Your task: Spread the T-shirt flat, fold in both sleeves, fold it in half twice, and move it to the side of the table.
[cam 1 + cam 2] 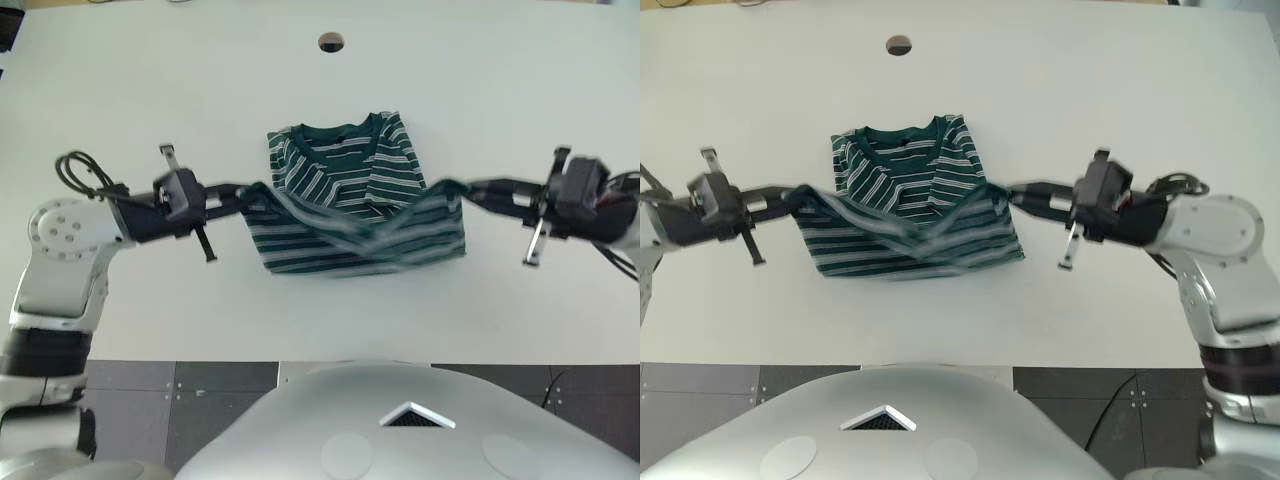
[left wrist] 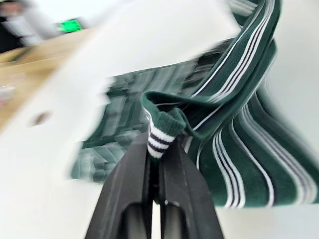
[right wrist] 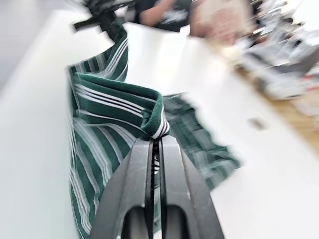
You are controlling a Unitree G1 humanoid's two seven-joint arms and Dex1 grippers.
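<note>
Left hand [image 1: 232, 196] and right hand [image 1: 472, 188] each pinch a striped T-shirt [image 1: 340, 165] corner, raised off the desk [image 1: 150, 100], apparently to fold it in half.

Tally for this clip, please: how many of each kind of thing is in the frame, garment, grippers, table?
T-shirt: 1
Grippers: 2, the left gripper and right gripper, each shut on a corner of the shirt
Table: 1
Total: 4
</note>
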